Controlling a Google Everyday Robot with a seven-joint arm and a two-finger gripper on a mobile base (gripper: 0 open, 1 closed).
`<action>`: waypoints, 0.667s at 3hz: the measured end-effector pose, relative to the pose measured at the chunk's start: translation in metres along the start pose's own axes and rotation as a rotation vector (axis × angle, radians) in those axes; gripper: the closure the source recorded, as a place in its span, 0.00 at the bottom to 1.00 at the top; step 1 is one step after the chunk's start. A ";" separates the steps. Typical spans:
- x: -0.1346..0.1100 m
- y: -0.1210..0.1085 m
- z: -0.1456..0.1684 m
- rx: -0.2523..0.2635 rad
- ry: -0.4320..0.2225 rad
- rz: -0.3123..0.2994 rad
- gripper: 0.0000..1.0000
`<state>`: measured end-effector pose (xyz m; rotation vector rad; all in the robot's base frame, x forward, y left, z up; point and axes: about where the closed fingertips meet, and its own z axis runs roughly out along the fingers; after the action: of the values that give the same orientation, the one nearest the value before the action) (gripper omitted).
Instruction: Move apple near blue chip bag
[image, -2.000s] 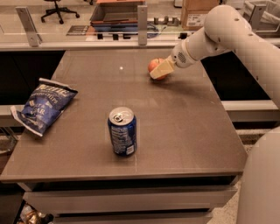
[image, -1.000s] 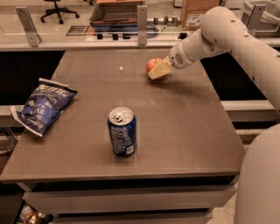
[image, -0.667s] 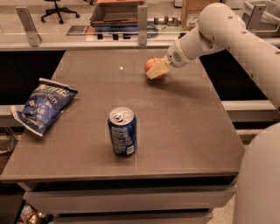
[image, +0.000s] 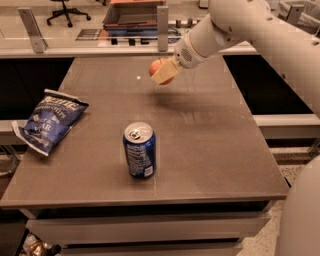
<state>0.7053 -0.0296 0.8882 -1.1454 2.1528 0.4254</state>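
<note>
Over the last two seconds the apple (image: 156, 65) has gone from the far right part of the worktop (image: 215, 145) to a spot a little further left and higher; it now hangs clear of the surface, with a soft shadow on the worktop beneath it and slightly nearer; so the lift looks done and the carry toward the left has only begun. The tool (image: 161, 73) is at the far middle of the worktop, on the end of the white arm (image: 250, 25) that reaches in from the upper right; it is pinching the apple, with one pale finger laid across the fruit's near right side and the red skin showing to its left (the other finger is hidden behind the fruit); the opening is no wider than the apple itself. The blue chip bag (image: 50, 120) lies at the left edge, nearer the camera, one corner hanging past the rim; it is well apart from the apple. A blue soda can (image: 139, 150) stands upright in the near middle, roughly between the two though nearer than a straight line from apple to bag; I judge the remaining travel is leftward and toward the near side, and a path kept on the far side of the can should pass it without contact.
</note>
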 end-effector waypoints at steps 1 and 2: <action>-0.024 0.045 0.008 -0.033 -0.001 -0.045 1.00; -0.038 0.093 0.024 -0.087 0.001 -0.081 1.00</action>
<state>0.6533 0.0600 0.8948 -1.2758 2.0990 0.4857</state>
